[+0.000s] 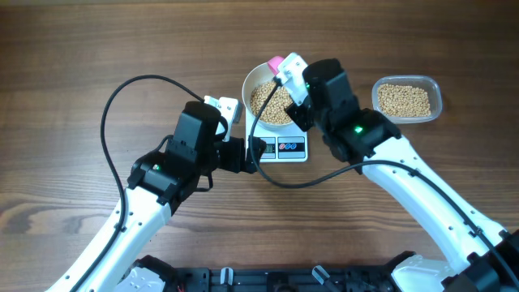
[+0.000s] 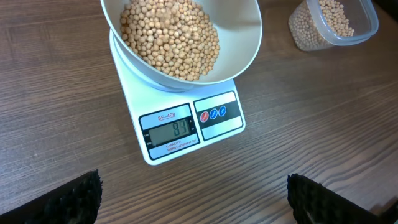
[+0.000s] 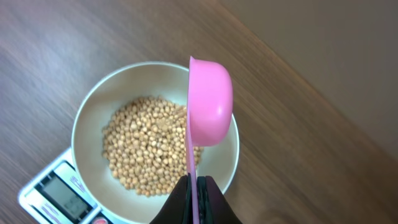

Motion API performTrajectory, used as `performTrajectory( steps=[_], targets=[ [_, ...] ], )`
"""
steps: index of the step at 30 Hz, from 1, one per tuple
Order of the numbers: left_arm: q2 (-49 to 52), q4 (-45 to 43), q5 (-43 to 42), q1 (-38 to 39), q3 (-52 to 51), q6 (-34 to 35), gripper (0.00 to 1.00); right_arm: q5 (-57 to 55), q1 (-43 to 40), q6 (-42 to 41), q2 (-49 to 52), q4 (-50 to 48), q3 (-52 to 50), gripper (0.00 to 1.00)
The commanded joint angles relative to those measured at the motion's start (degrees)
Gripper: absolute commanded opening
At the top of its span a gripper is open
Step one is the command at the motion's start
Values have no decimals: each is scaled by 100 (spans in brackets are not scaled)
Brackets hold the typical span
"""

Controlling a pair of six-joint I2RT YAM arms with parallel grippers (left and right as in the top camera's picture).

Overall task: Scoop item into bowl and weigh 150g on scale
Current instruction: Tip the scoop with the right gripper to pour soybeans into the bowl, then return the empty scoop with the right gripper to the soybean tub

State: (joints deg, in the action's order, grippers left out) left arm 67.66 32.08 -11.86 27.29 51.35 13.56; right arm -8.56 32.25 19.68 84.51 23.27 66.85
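Scoop (image 3: 209,99) tipped over bowl (image 3: 93,112) rim

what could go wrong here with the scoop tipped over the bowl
1. The pink scoop, turned on its side in the right gripper, hangs near the white bowl's rim; beans could spill past it.
2. A touch on the bowl could shift it or upset the scale reading.
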Motion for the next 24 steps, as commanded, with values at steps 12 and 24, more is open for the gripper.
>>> performTrajectory(
  steps=[12,24],
  targets=[
    [-48,-15,57,31,-2,-116,100,890,-496,-1606,-483,-52,33,4],
    [-48,-15,57,31,-2,-116,100,3506,-4485,-2094,-946,1086,33,4]
  ],
)
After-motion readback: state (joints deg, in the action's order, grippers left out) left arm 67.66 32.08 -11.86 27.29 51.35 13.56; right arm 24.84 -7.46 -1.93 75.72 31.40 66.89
